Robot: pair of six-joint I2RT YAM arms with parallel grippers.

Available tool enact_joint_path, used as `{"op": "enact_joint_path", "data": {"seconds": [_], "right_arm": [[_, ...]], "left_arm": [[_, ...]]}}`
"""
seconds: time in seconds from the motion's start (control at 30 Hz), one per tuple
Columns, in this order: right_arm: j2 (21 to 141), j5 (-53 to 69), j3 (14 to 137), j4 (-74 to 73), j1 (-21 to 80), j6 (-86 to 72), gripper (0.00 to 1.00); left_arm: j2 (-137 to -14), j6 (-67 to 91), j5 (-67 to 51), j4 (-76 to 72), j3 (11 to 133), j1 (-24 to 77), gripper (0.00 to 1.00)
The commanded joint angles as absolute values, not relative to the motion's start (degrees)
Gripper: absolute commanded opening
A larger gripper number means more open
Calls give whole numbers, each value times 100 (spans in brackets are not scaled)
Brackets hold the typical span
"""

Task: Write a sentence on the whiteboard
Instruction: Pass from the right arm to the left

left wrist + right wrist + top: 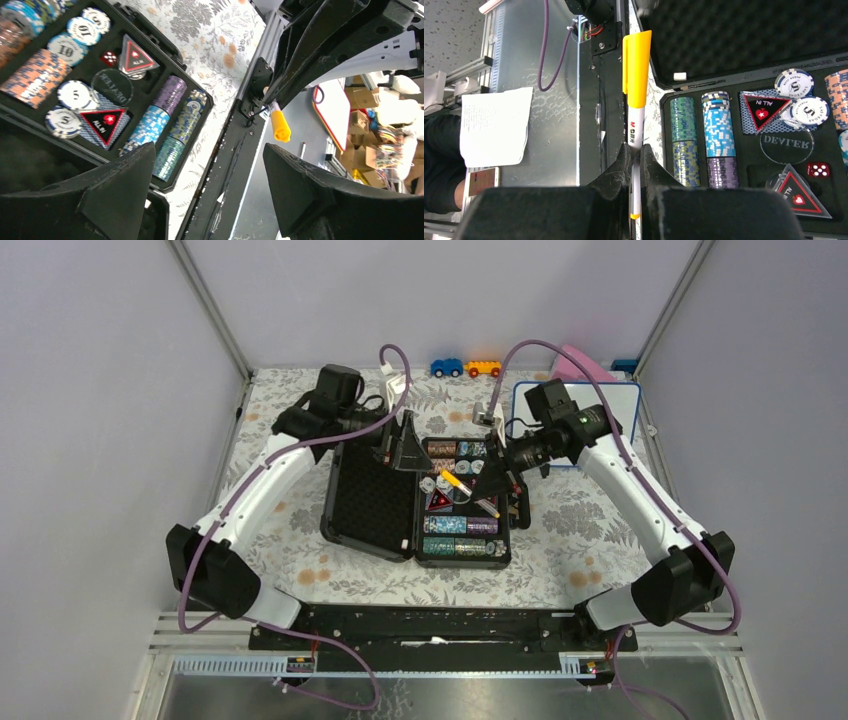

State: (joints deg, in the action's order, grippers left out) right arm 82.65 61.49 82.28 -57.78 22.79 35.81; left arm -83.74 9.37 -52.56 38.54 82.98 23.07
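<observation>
Top external view, largest first: floral desk (300, 570), and in its middle an open black poker case (365, 500), used here as the landmark. Beyond the case's far right corner, partly hidden behind the right arm: the whiteboard (622, 402), no writing to be made out on it. Above the case's chip trays, right end effector (636, 150) clenched on the marker (636, 127). Opposite it, near the case's hinge line, left end effector (209, 150) released, jaws wide, nothing between them. Likely trouble: a thin pinch well back from the yellow cap (636, 67), hence a risk of twisting or sliding loose under a pull on that cap, then a drop among the chips (716, 135). Equally, a skewed closing and a mere knock aside. Cap on, so no ink possible yet. Marker's long axis roughly level, running across the case; capped end aimed toward the left end effector, away from the whiteboard.
</observation>
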Motion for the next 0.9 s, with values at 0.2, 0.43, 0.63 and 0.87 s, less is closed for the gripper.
{"op": "enact_joint_path", "data": {"seconds": [0.2,0.43,0.63,0.87], "right_arm": [[8354,5617,8360,-5391,2906,3018,1],[8420,5476,8437,-5428,2987,3136,1],[8389,5462,8325,-5431,2988,3225,0],[8520,5334,8512,-5514,3068,3216,0]], "left_arm": [[-8314,1213,-5757,3357,8059,2846,71],[-8263,1422,-6043,3167,7904,2927,60],[-8165,1454,-6138,3080,7902,2931,60],[-8248,1742,-6388,2802,7695,2996,50]]}}
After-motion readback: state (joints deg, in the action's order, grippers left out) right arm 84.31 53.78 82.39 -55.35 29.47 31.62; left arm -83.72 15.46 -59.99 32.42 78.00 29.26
